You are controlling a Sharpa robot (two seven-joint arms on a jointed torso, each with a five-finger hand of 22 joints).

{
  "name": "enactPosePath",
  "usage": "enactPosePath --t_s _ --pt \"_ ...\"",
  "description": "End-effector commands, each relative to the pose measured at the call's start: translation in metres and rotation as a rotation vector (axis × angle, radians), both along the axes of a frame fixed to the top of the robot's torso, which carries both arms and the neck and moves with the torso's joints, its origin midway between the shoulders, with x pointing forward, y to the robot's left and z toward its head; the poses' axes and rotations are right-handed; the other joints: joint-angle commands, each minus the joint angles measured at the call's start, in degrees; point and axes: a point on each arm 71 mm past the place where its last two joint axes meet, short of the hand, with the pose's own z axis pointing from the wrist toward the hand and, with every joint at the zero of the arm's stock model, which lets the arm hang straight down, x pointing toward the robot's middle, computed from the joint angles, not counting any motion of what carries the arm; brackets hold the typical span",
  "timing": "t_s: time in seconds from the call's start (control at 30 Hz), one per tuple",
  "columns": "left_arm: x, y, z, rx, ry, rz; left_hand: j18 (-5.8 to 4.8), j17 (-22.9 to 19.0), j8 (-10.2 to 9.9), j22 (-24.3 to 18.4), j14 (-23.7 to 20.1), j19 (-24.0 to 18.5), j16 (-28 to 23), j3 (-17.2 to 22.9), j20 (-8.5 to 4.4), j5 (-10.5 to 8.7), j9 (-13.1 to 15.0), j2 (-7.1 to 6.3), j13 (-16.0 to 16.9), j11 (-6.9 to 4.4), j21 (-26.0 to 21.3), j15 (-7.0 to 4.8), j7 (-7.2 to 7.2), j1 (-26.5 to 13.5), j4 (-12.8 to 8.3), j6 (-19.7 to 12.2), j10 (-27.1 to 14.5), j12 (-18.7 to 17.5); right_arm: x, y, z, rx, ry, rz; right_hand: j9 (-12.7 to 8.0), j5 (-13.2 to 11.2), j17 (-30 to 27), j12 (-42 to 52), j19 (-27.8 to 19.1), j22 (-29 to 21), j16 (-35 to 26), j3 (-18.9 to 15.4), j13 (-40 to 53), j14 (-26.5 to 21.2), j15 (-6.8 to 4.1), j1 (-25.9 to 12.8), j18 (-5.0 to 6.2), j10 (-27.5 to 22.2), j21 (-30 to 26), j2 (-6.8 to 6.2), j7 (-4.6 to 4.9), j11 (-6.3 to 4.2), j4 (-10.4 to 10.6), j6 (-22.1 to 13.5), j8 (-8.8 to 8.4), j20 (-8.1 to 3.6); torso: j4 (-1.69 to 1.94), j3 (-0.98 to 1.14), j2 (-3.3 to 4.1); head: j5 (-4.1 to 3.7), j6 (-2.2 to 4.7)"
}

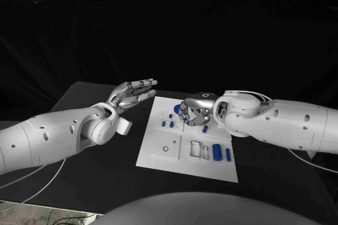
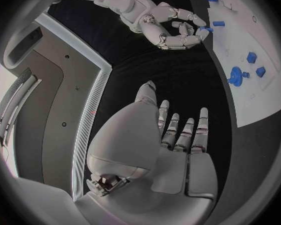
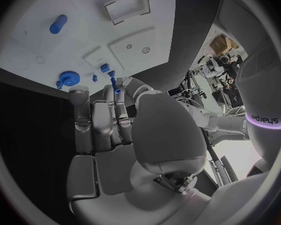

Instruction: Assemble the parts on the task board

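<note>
Flat white task board (image 1: pixel 184 161) w/ small blue parts (image 1: pixel 218 152)

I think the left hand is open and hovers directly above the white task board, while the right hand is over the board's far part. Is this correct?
Not quite. The left hand is open, but it hovers over the black table beside the task board, not above it; the head view shows this. The right hand is indeed over the board's far part.
</note>
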Motion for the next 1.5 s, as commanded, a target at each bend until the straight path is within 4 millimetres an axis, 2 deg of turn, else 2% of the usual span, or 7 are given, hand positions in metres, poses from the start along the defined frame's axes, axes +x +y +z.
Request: enactPosePath --t_s 0.03,0.13,0.27,0.57,0.87,1.07,1.5 --pt "-0.001 -0.002 0.002 -0.017 -0.006 -0.021 -1.19 -0.08 0.06 0.15 -0.53 0.09 -0.22 -0.26 0.08 0.14 -0.03 -0.06 0.01 0.15 0.07 -0.12 -0.32 0.46 -0.12 -0.08 -0.03 -0.04 -0.003 0.006 -0.006 -0.085 -0.058 0.041 -0.05 -0.32 0.18 -0.32 -0.07 4.44 0.01 0.04 -0.06 -0.03 -0.15 0.15 0.16 0.31 0.12 -0.28 0.14 -0.05 -0.26 -0.19 -0.31 0.01 -0.06 -0.04 -0.02 0.9 0.0" --pt "-0.001 -0.001 0.002 -0.018 -0.007 -0.021 -1.19 -0.1 0.04 0.14 -0.68 0.16 -0.29 -0.34 0.08 0.15 -0.04 -0.11 0.01 0.12 0.09 -0.23 -0.31 0.43 -0.08 -0.16 -0.07 -0.06 -0.008 0.012 -0.013 -0.095 -0.063 0.063 -0.06 -0.22 0.08 -0.35 -0.11 4.42 -0.05 0.09 -0.09 -0.05 -0.13 0.17 0.17 0.39 0.08 -0.28 0.18 -0.06 -0.31 -0.17 -0.38 0.0 -0.03 -0.04 0.02 1.28 0.0" --pt "-0.001 0.0 0.002 -0.017 -0.009 -0.018 -1.19 -0.12 0.04 0.07 -0.82 0.19 -0.36 -0.4 0.07 0.15 -0.03 -0.14 0.01 0.09 0.1 -0.36 -0.29 0.39 -0.04 -0.11 -0.09 -0.07 -0.016 0.024 -0.022 -0.091 -0.059 0.093 -0.07 -0.03 0.31 -0.33 0.15 4.53 0.11 0.18 -0.12 0.17 -0.09 0.22 0.09 0.64 0.53 -0.26 0.27 -0.1 -0.4 -0.1 -0.5 0.0 -0.17 -0.03 0.02 1.82 0.0" --pt "-0.002 -0.002 0.002 -0.014 -0.01 -0.025 -1.21 -0.11 0.02 0.01 -0.87 0.22 -0.35 -0.46 0.07 0.19 -0.04 -0.12 0.02 0.03 0.11 -0.49 -0.15 0.36 0.0 -0.15 -0.07 -0.02 -0.028 0.039 -0.04 -0.063 -0.078 0.126 -0.08 0.18 0.53 -0.29 0.33 4.58 0.31 0.16 -0.15 0.48 -0.07 0.03 0.04 1.11 0.85 -0.45 0.31 -0.13 -0.49 0.05 -0.71 0.02 -0.06 -0.03 -0.05 2.2 0.0" --pt "-0.002 -0.002 0.002 -0.011 -0.012 -0.03 -1.21 -0.11 0.02 0.02 -0.88 0.26 -0.35 -0.46 0.07 0.22 -0.04 -0.08 0.02 0.01 0.13 -0.53 -0.07 0.37 0.0 -0.16 -0.09 -0.04 -0.029 0.039 -0.052 -0.07 -0.065 0.112 -0.07 0.18 0.56 -0.29 0.4 4.59 0.35 0.12 -0.16 0.57 -0.05 -0.18 0.02 1.28 0.97 -0.5 0.31 -0.13 -0.44 0.14 -0.81 0.03 -0.07 -0.05 0.0 2.86 0.0" --pt "-0.002 -0.003 0.001 -0.004 -0.014 -0.036 -1.21 -0.1 0.02 0.0 -0.87 0.27 -0.33 -0.45 0.07 0.23 -0.03 -0.03 0.01 0.01 0.13 -0.54 -0.05 0.39 0.0 -0.15 -0.12 -0.08 -0.03 0.038 -0.059 -0.07 -0.058 0.108 -0.07 0.16 0.52 -0.3 0.4 4.57 0.33 0.11 -0.17 0.57 -0.04 -0.26 0.02 1.31 0.96 -0.51 0.32 -0.12 -0.4 0.16 -0.84 0.04 -0.01 -0.03 -0.05 2.77 0.0" --pt "-0.002 -0.005 0.0 0.003 -0.012 -0.047 -1.22 -0.09 0.05 -0.06 -0.85 0.29 -0.29 -0.41 0.07 0.26 -0.02 0.1 0.02 -0.01 0.13 -0.53 -0.01 0.44 0.0 0.0 -0.1 -0.04 -0.029 0.035 -0.065 -0.054 -0.04 0.093 -0.08 -0.02 0.51 -0.39 0.44 4.57 0.33 0.1 -0.21 0.61 -0.02 -0.5 0.01 1.31 1.03 -0.5 0.29 -0.09 -0.31 0.12 -1.01 0.06 -0.11 -0.04 -0.03 3.14 0.0"
